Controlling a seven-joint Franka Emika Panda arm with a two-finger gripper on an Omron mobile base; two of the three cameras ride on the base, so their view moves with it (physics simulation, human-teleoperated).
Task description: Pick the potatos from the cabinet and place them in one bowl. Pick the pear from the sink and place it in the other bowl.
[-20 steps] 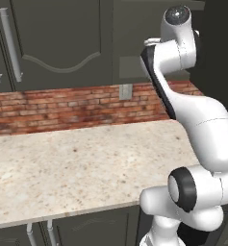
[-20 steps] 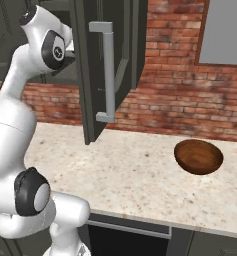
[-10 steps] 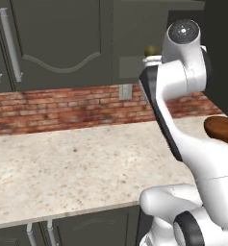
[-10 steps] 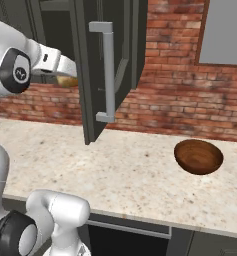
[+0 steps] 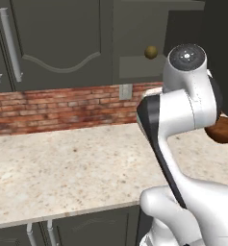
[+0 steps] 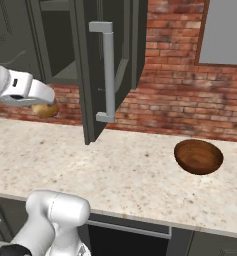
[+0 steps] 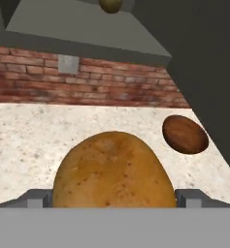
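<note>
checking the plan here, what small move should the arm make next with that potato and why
Probably carry the golden-tan potato sideways over the counter toward the dark-brown bowl. The gripper has its jaws shut on the potato, already out of the cabinet and above the counter, while the bowl looks empty. The olive-brown potato is on the shelf for later.

Pincer carried golden-tan potato out of cabinet.

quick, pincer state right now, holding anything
Pincer: closed on the golden-tan potato, held above the counter; it also appears in the right base view.
</note>
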